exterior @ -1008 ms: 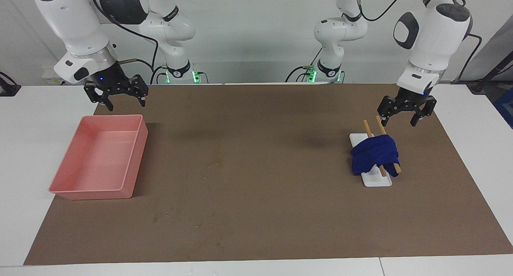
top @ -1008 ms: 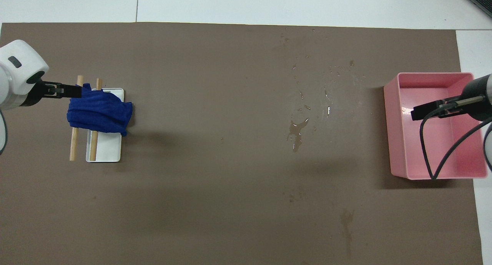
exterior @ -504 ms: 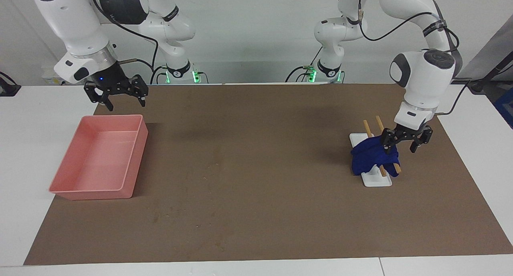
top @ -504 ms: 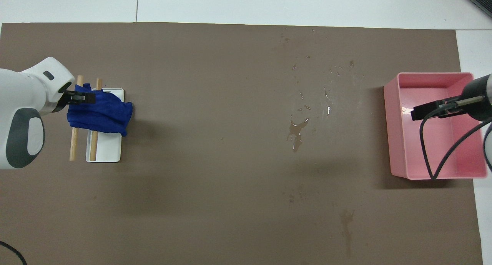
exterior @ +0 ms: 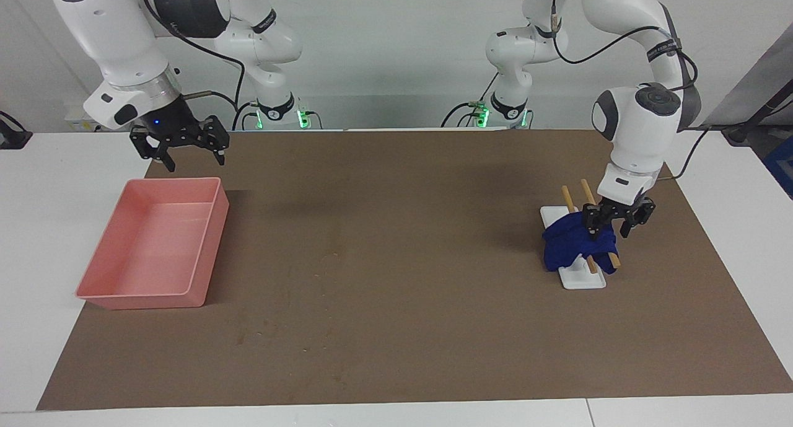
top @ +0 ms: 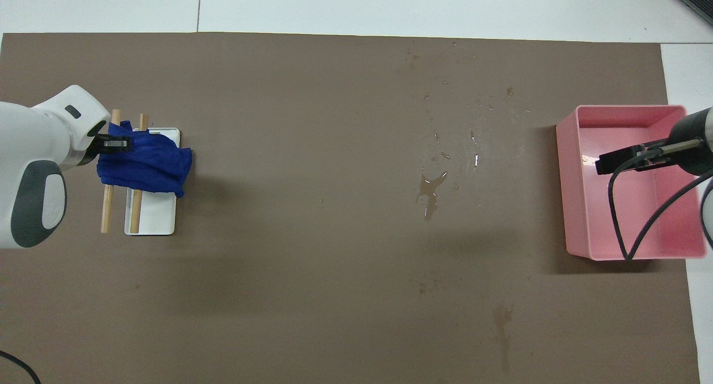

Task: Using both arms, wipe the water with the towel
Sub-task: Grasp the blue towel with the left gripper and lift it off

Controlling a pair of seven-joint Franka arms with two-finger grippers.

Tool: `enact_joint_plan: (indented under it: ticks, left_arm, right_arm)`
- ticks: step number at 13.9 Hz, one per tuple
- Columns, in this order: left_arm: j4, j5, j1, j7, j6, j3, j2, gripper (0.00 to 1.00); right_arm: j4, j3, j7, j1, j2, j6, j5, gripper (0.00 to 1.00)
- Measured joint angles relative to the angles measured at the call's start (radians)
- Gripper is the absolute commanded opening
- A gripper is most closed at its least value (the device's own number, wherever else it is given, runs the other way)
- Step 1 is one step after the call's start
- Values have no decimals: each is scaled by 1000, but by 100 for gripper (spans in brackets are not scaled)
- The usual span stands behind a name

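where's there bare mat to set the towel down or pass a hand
Most of the brown mat is bare: the wide stretch between the white rack with its two wooden rods and the water spill, plus the strip nearest the robots. It is crowded at the rack, where the left gripper sits on the blue towel, and around the pink tray under the right gripper.

A white table (exterior: 37, 241) covered by a large brown mat (exterior: 396, 328) stands against a plain pale wall (exterior: 396, 49) under even light; green indicator lights (exterior: 302, 117) glow at the wall's foot
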Motion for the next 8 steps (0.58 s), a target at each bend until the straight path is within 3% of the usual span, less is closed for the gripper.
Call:
enact_joint_plan:
  ticks: [1,3,8]
  left_arm:
    - [0,0,0,-3,-3,-1,0,30]
    - [0,1,0,-6,-7,-1,-1,1]
    - [1,5,0,-6,-16,-2,-22,0]
  right_arm:
    - [0,0,0,0,0,0,0,100]
    - [0,0,0,0,0,0,0,100]
    - [0,0,0,0,0,0,0,100]
